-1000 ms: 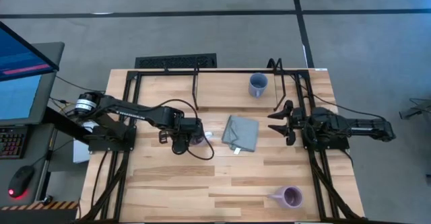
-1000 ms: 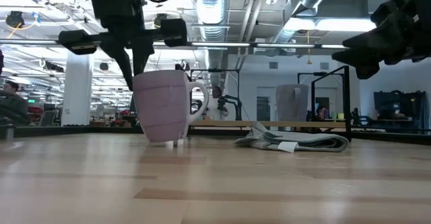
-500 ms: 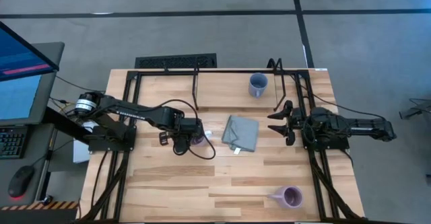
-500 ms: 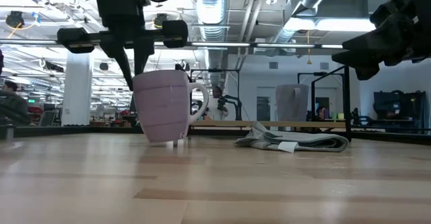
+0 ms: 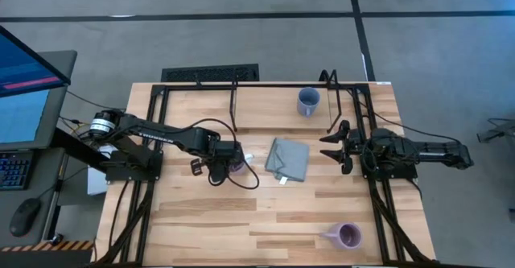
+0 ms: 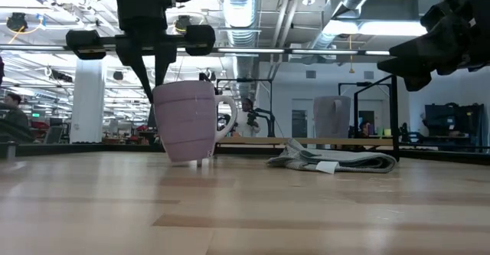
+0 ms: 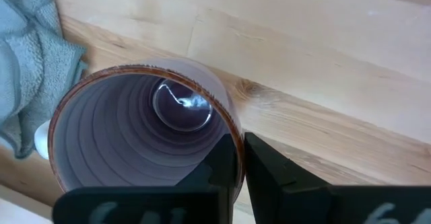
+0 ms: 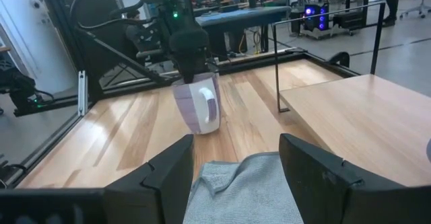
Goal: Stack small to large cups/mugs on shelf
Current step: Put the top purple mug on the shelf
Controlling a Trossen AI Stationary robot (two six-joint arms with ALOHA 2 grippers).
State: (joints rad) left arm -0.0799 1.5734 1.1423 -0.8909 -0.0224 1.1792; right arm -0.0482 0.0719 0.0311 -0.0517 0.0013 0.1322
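High view — the left gripper (image 5: pixel 220 171) sits over the pale lavender mug (image 5: pixel 235 166) near the table's middle, just beside the grey folded cloth (image 5: pixel 288 158). The right gripper (image 5: pixel 332 146) waits at the right side, fingers spread and empty. The blue-grey mug (image 5: pixel 307 101) stands near the far edge on the shelf (image 5: pixel 233 85); the deeper purple mug (image 5: pixel 348 236) stands near the front right corner, well apart from both.

Low view — the lavender mug (image 6: pixel 187 122) appears slightly tilted, its base probably just clear of the wood, handle toward the cloth (image 6: pixel 333 160).

Left wrist view — the two fingers (image 7: pixel 266 177) pinch the rim wall, one inside, one outside; the mug (image 7: pixel 141 136) is empty.

Right wrist view — the mug (image 8: pixel 199 104) hangs under the left gripper (image 8: pixel 192 66).

Handling — a rigid, glazed, likely ceramic body: slippery, breakable, moderately heavy. A rim pinch lets it swing; the wall opposite the handle is the steadier hold
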